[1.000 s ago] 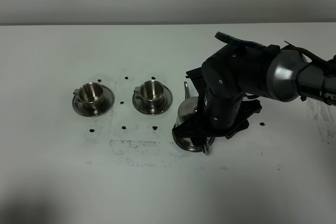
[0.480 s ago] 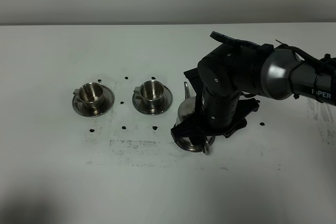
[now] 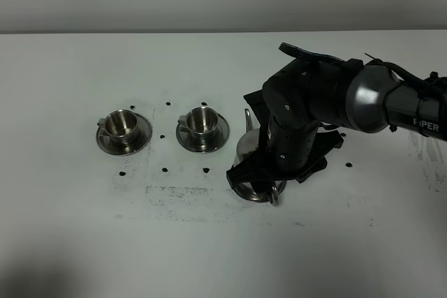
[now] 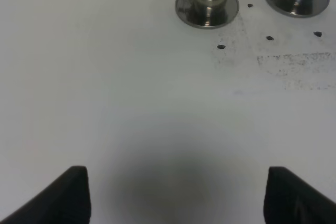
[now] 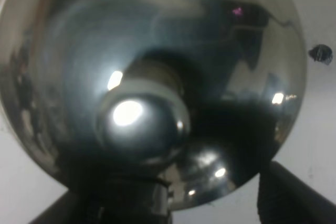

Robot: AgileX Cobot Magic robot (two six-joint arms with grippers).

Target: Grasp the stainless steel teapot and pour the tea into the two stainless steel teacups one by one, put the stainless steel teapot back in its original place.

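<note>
Grasp step. Right gripper (image 5: 181,203) low over teapot (image 3: 246,153) right of centre, jaws spread, empty. Next: clench, lift, tilt over nearer teacup (image 3: 202,121). Left gripper (image 4: 178,192) jaws released.

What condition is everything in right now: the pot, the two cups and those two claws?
Teapot: upright, lid on.
Teacup nearer the teapot: upright, contents unclear.
Farther teacup: upright, contents unclear.
Right claw: open wide, just over the teapot's lid.
Left claw: open, holding nothing.
</note>
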